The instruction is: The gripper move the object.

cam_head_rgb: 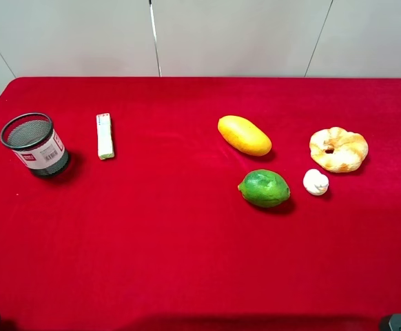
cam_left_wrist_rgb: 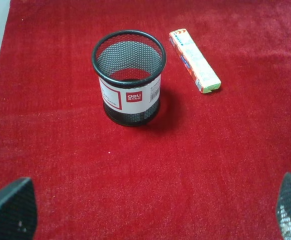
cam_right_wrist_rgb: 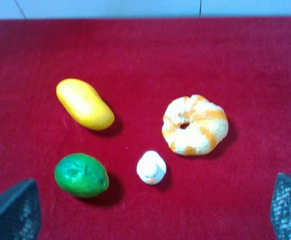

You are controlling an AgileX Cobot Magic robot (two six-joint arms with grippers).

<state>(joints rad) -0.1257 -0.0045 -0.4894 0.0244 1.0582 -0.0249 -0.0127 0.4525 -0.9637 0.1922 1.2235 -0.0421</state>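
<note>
On the red-clothed table [cam_head_rgb: 187,241] one lobed, pale orange-and-white ring pastry [cam_head_rgb: 338,149] lies far right, just beside one small white duck figure [cam_head_rgb: 315,182]; one green lime [cam_head_rgb: 264,188] and one yellow mango [cam_head_rgb: 244,135] sit nearby. One black mesh cup [cam_head_rgb: 35,144] and one white stick pack [cam_head_rgb: 105,136] stand well apart, left. Wrist views alone show each hand, left hand [cam_left_wrist_rgb: 145,210] and right hand [cam_right_wrist_rgb: 150,212], fingers spread wide, grasping nothing.

A red cloth [cam_head_rgb: 187,241] is spread over the table. On its left side a black mesh cup [cam_head_rgb: 34,145] with a white label is stood upright, and a small white box [cam_head_rgb: 105,136] is laid flat near it, apart. On the right side a yellow mango [cam_head_rgb: 244,135] is laid, with a green lime [cam_head_rgb: 264,188] near it. A small white duck [cam_head_rgb: 315,182] is set just beside the lime, apart from it
</note>
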